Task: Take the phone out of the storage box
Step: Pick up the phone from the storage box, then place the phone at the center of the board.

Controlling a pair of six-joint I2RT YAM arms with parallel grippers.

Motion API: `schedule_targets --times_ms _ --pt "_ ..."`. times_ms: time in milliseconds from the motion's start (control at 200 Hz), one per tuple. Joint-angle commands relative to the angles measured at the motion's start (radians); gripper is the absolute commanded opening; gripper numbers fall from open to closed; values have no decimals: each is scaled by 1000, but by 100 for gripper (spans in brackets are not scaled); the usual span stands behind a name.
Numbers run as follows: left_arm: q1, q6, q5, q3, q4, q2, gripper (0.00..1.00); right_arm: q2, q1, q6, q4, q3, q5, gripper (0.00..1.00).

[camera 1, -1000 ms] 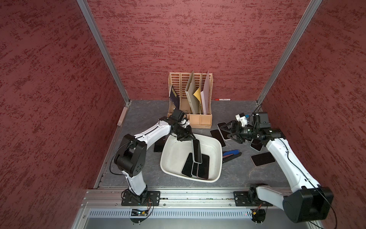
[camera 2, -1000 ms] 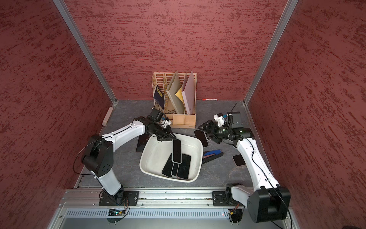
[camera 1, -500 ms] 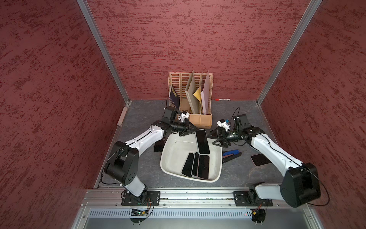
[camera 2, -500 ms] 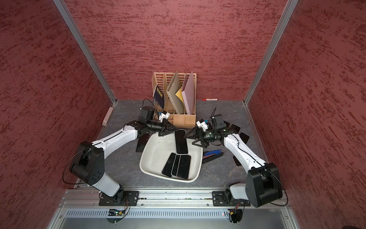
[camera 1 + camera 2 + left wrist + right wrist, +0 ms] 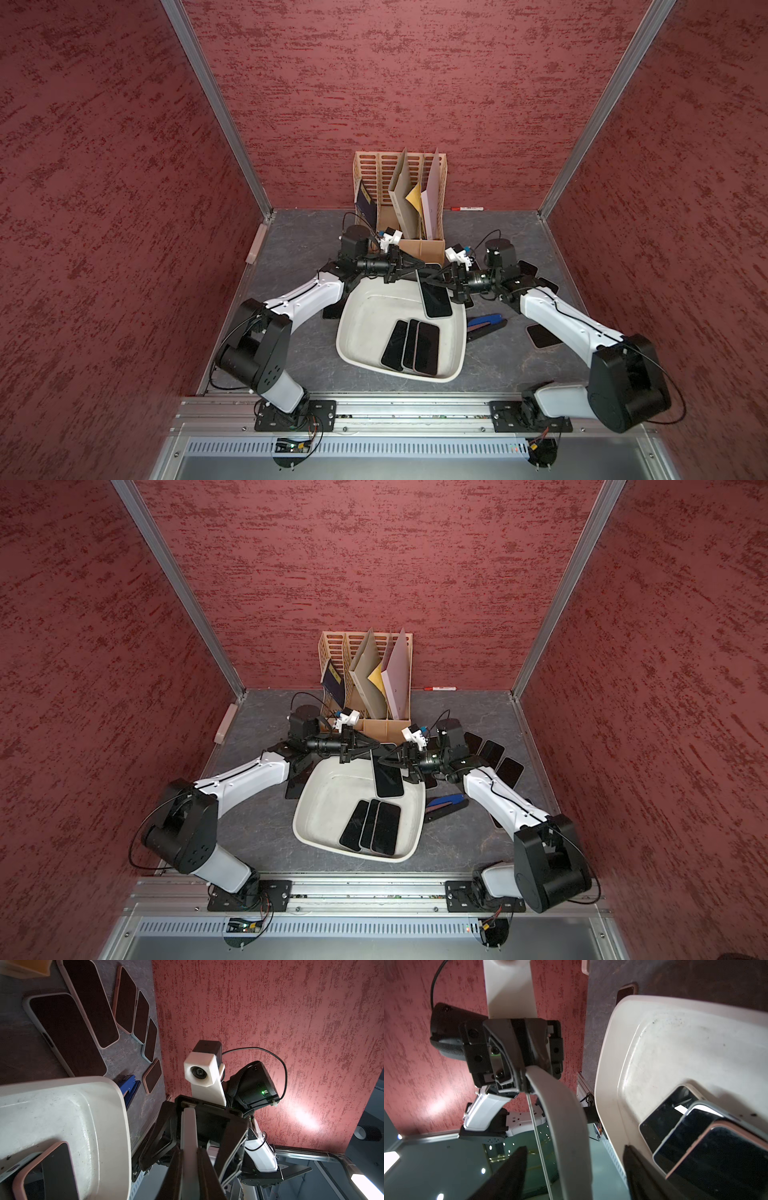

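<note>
The off-white storage box (image 5: 345,332) (image 5: 301,812) sits mid-table with three dark phones (image 5: 411,345) lying in its near end. My left gripper (image 5: 419,266) (image 5: 376,746) is shut on the far end of another phone (image 5: 434,293) (image 5: 388,777), held level above the box's far right corner. In the left wrist view the phone's pale edge (image 5: 188,1126) runs out from the left gripper (image 5: 189,1167). My right gripper (image 5: 432,280) (image 5: 573,1172) straddles that phone (image 5: 566,1126) from the opposite side. It is open, with a gap on either side.
A beige file rack (image 5: 399,199) with folders stands behind the box. Several phones (image 5: 540,332) (image 5: 68,1028) lie on the table to the right, beside a blue stapler (image 5: 484,326). One dark phone (image 5: 330,309) lies left of the box. A red marker (image 5: 467,208) lies along the back wall.
My left gripper raised the phone from inside the box to above its far right corner. My right arm swung in from the phones on the right, and its jaws now flank the held phone.
</note>
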Motion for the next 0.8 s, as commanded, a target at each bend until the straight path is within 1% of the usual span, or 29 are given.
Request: schedule_targets --times_ms 0,30,40,60,90,115,135,140,165,175,180,185,190,200,250,296,366,421,466,536,561,611,651,681,761,797 --pt "-1 -40 23 5 85 -3 1 -44 8 95 161 -32 -28 42" --pt "-4 -40 24 7 85 0 7 -51 7 94 154 -34 -25 29" --pt "-3 -40 25 7 85 -1 9 -54 7 92 150 -35 -24 27" --pt "-3 -40 25 9 84 -1 11 -60 8 89 144 -38 -22 18" --pt "-4 -39 26 11 82 -1 14 -69 8 84 132 -39 -19 8" --pt "-5 -39 27 11 79 -1 19 -78 8 76 117 -40 -14 0" --pt "-5 -36 29 11 75 -4 25 -84 7 71 110 -39 -10 0" --pt "-5 -35 29 11 74 -4 28 -86 7 69 105 -39 -9 0" --pt "-5 -27 28 11 64 -8 49 -93 8 61 90 -35 -5 0" --pt "-5 -24 27 11 59 -9 66 -96 8 57 83 -34 -3 0" --pt "-3 -20 27 11 54 -11 83 -98 7 55 79 -33 -1 0" --pt "-4 -17 26 11 50 -11 92 -100 8 53 75 -32 0 0" --pt "-3 -15 25 11 46 -12 96 -101 8 51 71 -32 1 0" --pt "-3 -8 24 11 36 -15 99 -105 7 46 65 -28 4 0" --pt "1 40 12 12 -36 -33 100 -122 6 8 -2 -9 20 0" --pt "7 106 -8 14 -128 -59 100 -140 -2 -51 -111 22 45 0" --pt "25 230 -81 14 -318 -115 100 -173 -34 -156 -303 82 95 0" --pt "43 330 -172 8 -484 -173 100 -200 -88 -248 -487 135 170 0" --pt "54 418 -283 13 -643 -218 100 -220 -144 -303 -615 173 241 0" --pt "64 513 -421 7 -817 -272 100 -251 -262 -341 -801 211 404 0" --pt "65 537 -455 2 -866 -290 100 -263 -302 -346 -857 218 462 0" --pt "66 576 -489 -15 -913 -323 100 -283 -373 -352 -950 226 568 0" --pt "65 598 -496 -34 -929 -348 100 -297 -404 -350 -1029 234 677 0" --pt "63 608 -502 -48 -940 -367 100 -307 -414 -347 -1076 236 737 0" --pt "57 623 -504 -88 -953 -411 100 -347 -420 -316 -1163 213 819 0" --pt "57 627 -502 -106 -948 -426 100 -379 -420 -288 -1181 183 826 0"
